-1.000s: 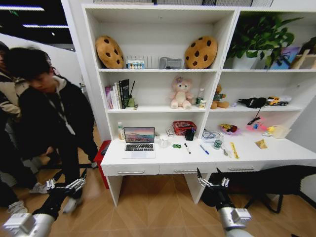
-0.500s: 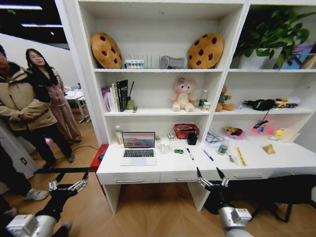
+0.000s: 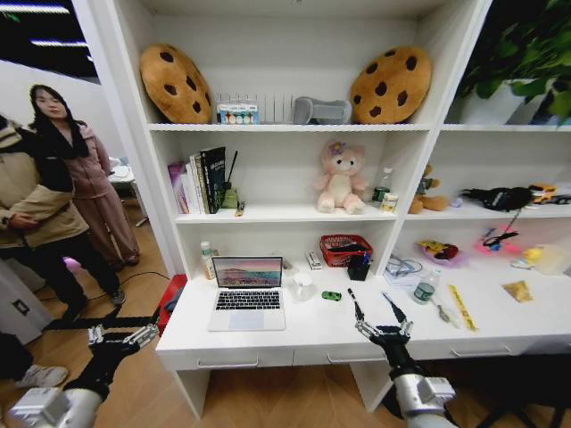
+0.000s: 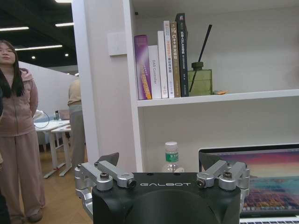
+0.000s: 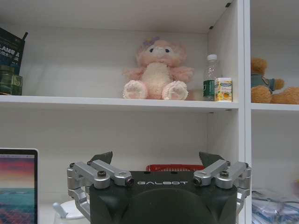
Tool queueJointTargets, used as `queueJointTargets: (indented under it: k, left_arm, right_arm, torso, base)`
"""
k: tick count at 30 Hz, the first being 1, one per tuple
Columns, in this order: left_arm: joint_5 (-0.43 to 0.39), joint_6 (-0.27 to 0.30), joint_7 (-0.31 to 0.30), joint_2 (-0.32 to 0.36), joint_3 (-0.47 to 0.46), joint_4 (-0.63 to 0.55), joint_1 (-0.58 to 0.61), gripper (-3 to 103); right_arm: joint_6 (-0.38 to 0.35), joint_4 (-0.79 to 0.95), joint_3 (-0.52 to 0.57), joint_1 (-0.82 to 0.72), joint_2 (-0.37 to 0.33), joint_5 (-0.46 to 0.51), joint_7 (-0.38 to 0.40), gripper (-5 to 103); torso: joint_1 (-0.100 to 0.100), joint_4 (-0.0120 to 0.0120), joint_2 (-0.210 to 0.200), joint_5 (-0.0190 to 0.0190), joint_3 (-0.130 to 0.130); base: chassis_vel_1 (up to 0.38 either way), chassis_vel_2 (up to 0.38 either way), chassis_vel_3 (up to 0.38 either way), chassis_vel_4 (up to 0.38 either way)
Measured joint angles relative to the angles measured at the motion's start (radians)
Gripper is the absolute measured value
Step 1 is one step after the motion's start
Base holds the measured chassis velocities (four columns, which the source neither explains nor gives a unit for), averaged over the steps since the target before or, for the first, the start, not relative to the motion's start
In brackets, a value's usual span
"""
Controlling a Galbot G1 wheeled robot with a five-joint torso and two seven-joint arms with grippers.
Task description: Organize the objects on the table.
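White desk (image 3: pixel 312 343) ahead of you carries the open laptop (image 3: pixel 247 294) toward its left, the small green toy car (image 3: pixel 331 295) near the middle and, just right of it, what look like two marker pens (image 3: pixel 393 307), partly hidden behind your right gripper (image 3: pixel 382 314). That gripper hangs spread open over the desk's front edge, and the left gripper (image 3: pixel 118 337), also open, sits high off the desk's left corner. Behind the car you have a red mesh basket (image 3: pixel 345 251) and a black holder (image 3: pixel 359 266) against the back wall, with a pink plush bear (image 3: pixel 341 178) on the shelf above.
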Motion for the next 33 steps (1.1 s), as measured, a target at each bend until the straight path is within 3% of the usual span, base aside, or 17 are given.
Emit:
queueJointTargets:
  k: [9,13,15,17,18,20,22,24,25,28,29,31,33]
  left_arm:
    - [-0.004,-0.001,0.006,0.021,-0.019,-0.002,0.002,96]
    - [-0.008,-0.009,0.025,0.038,-0.03,0.005,0.005,81]
    - [-0.007,-0.016,0.034,0.045,-0.03,0.012,0.004,81]
    - [0.004,-0.037,0.062,0.089,-0.027,0.038,-0.001,64]
    - [0.004,-0.037,0.062,0.089,-0.027,0.038,-0.001,64]
    - [0.006,-0.041,0.071,0.167,-0.022,0.076,-0.025,53]
    - [0.005,-0.041,0.072,0.198,-0.022,0.092,-0.036,53]
    - [-0.016,-0.042,0.075,0.325,-0.021,0.148,-0.076,42]
    - [-0.016,-0.042,0.075,0.325,-0.021,0.148,-0.076,42]
    - [-0.044,-0.052,0.093,0.523,-0.013,0.24,-0.146,26]
    - [-0.044,-0.052,0.093,0.523,-0.013,0.24,-0.146,26]
    - [-0.051,-0.057,0.119,0.611,0.009,0.299,-0.207,15]
    - [-0.052,-0.058,0.141,0.646,0.024,0.323,-0.237,10]
  right_arm:
    - [0.04,0.029,-0.002,-0.017,-0.008,-0.007,-0.029,100]
    - [0.042,0.055,0.007,-0.037,-0.016,-0.014,-0.04,100]
    - [0.043,0.055,0.011,-0.037,-0.019,-0.017,-0.041,100]
    - [0.049,0.035,0.022,-0.03,-0.032,-0.02,-0.041,100]
    - [0.049,0.035,0.022,-0.03,-0.032,-0.02,-0.041,100]
    - [0.056,0.012,0.036,-0.029,-0.035,-0.02,-0.041,100]
    - [0.06,0.003,0.042,-0.029,-0.036,-0.02,-0.041,100]
    - [0.072,-0.025,0.057,-0.03,-0.033,-0.02,-0.042,100]
    - [0.072,-0.025,0.057,-0.03,-0.033,-0.02,-0.042,100]
    - [0.082,-0.059,0.069,-0.028,-0.028,-0.025,-0.042,100]
    - [0.082,-0.059,0.069,-0.028,-0.028,-0.025,-0.042,100]
    - [0.09,-0.082,0.075,-0.021,-0.025,-0.034,-0.043,100]
    - [0.091,-0.091,0.077,-0.018,-0.025,-0.035,-0.044,100]
  torso:
    - [0.001,0.0003,0.0,-0.0002,0.0]
    - [-0.001,0.0,0.0,-0.0002,0.0]
    - [-0.001,-0.0001,0.0,-0.0002,0.0]
    - [-0.001,0.0004,0.001,0.0,0.0]
    - [-0.001,0.0004,0.001,0.0,0.0]
    - [-0.001,0.0005,0.0,-0.0002,0.0]
    - [-0.001,0.0002,0.0,-0.0003,0.0]
    - [0.0,0.0,0.0,-0.0006,0.0]
    - [0.0,0.0,0.0,-0.0006,0.0]
    - [0.0,-0.0002,0.0,-0.0003,0.0]
    - [0.0,-0.0002,0.0,-0.0003,0.0]
    - [0.0,-0.0002,0.0,-0.0004,0.0]
    - [0.0,0.0001,0.0,-0.0003,0.0]
  base:
    - [-0.145,0.158,0.121,-0.153]
    - [0.016,-0.01,-0.012,0.013]
    - [0.062,-0.091,-0.081,0.053]
    - [0.044,-0.069,-0.063,0.031]
    - [0.028,-0.048,-0.063,0.024]
    - [0.0,0.0,0.0,0.0]
    - [0.0,0.0,0.0,0.0]
    - [0.0,0.0,0.0,0.0]
    - [0.0,0.0,0.0,0.0]
    - [0.0,0.0,0.0,0.0]
    - [0.0,0.0,0.0,0.0]
    - [0.0,0.0,0.0,0.0]
    - [0.0,0.0,0.0,0.0]
